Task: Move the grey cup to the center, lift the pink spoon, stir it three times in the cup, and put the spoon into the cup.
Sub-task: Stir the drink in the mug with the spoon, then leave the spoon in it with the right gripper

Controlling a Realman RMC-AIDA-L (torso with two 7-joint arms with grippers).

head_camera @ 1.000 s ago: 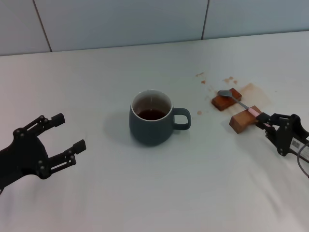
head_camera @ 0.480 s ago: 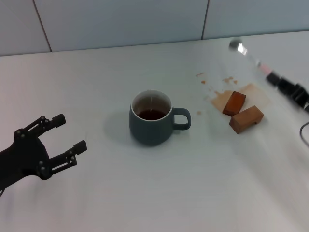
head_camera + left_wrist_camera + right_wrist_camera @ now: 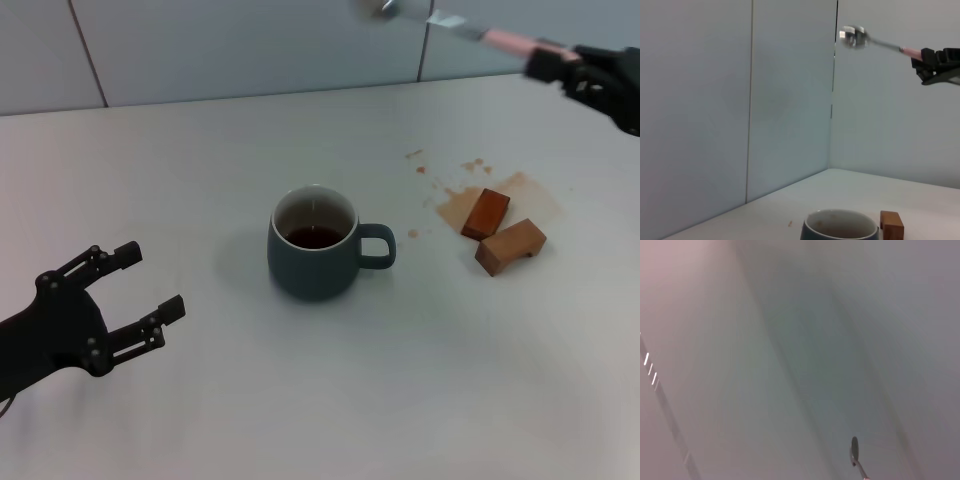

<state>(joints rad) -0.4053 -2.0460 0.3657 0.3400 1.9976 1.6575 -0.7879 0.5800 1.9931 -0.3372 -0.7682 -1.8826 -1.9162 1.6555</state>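
At the far right of the head view, the right gripper [image 3: 552, 60] is raised high above the table [image 3: 300, 400], its fingers pinched on the pink handle of the pink spoon [image 3: 455, 24], whose metal bowl points left over the tiled wall. Near the middle of the table stands the grey cup [image 3: 315, 245], handle to the right, dark liquid inside. Two wooden blocks [image 3: 500, 232] lie to its right on a brown stain [image 3: 460, 200]. At the near left the left gripper [image 3: 135, 300] hovers with fingers spread, holding nothing.

From the left wrist view, the cup's rim [image 3: 840, 225] sits low, one block [image 3: 891, 225] just beyond it, and the spoon [image 3: 875, 41] is held aloft by the right gripper [image 3: 920, 57].

From the right wrist view, only the spoon's bowl and neck [image 3: 855, 452] show against the wall.
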